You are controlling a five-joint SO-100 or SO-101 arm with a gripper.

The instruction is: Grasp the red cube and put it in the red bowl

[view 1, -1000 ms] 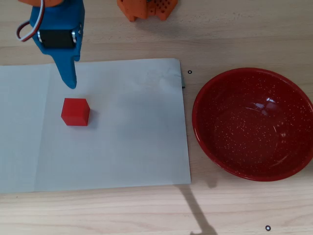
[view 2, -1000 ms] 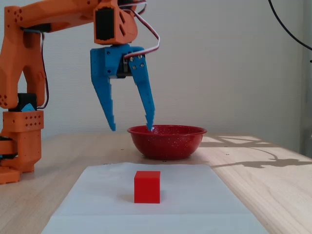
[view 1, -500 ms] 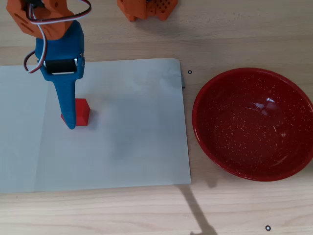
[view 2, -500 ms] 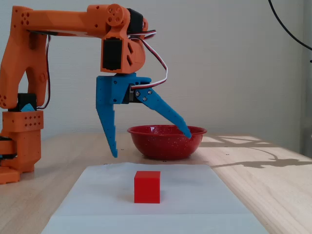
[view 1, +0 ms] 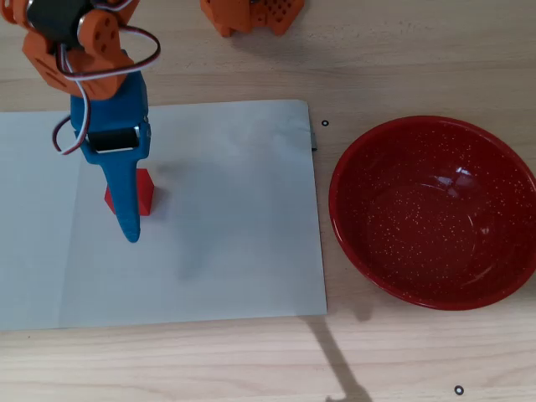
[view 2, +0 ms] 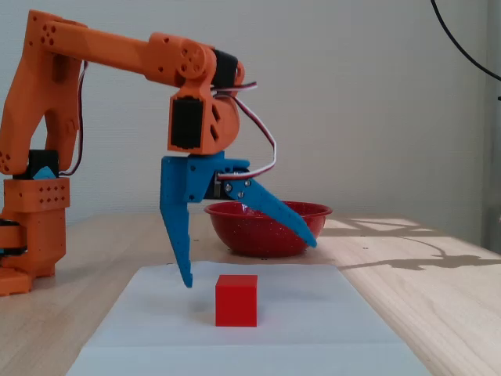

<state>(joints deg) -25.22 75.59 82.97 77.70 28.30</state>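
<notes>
The red cube lies on a sheet of white paper, at its left in the overhead view; a blue finger covers part of it there. In the fixed view the cube sits on the paper in front. My gripper is open wide just above the cube; one finger points straight down at its left and the other slants down to the right. It holds nothing. It also shows in the overhead view. The red bowl stands empty to the right of the paper, and behind the gripper in the fixed view.
The orange arm base stands at the left in the fixed view. Another orange part sits at the top edge of the overhead view. The wooden table runs around the paper and bowl.
</notes>
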